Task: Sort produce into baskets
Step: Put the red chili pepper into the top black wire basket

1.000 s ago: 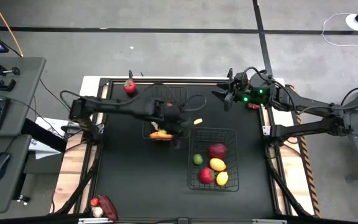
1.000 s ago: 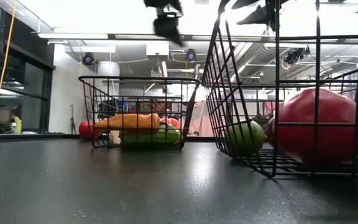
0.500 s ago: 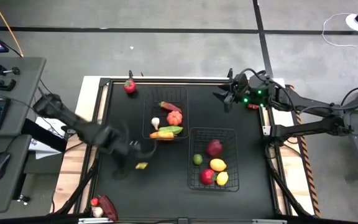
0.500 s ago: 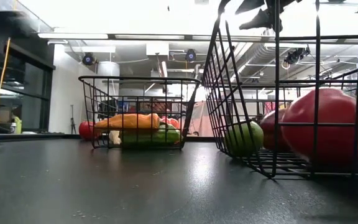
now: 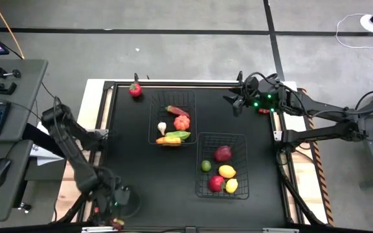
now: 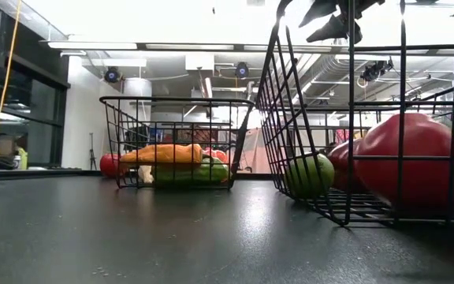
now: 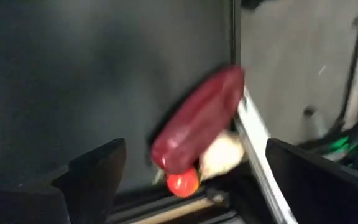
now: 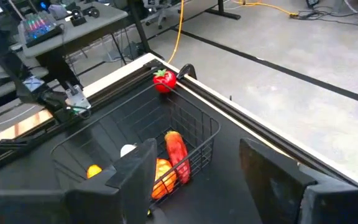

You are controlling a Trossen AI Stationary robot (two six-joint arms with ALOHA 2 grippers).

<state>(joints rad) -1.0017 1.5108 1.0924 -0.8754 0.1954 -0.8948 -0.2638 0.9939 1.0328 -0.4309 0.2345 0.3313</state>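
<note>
Black matting covers the table [image 5: 135, 168], and our left tool [image 7: 185, 180] hangs at the lower left of the high view, over the table's corner, its fingers [image 7: 92, 174] spread apart with nothing between them. Just ahead of it in the left wrist view lie a dark red piece [image 7: 197, 118], a pale piece [image 7: 222, 155] and a small red one [image 7: 182, 182], bunched together against the table's edge rail.

Our right tool [image 5: 235, 102] waits near the upper right of the table, its fingers apart and empty.

One basket [image 5: 155, 120] sits at centre, holding a red pepper [image 5: 176, 110], a tomato [image 5: 182, 122], a white piece [image 5: 162, 127], a green piece [image 5: 180, 135] and an orange carrot [image 5: 167, 140]. The other basket [image 5: 241, 145] sits lower right of it, holding a dark red fruit [image 5: 223, 153], a green lime [image 5: 206, 166], two yellow pieces [image 5: 226, 171] and a red one [image 5: 215, 183].

A red tomato [image 5: 135, 89] lies alone at the table's upper left edge.
</note>
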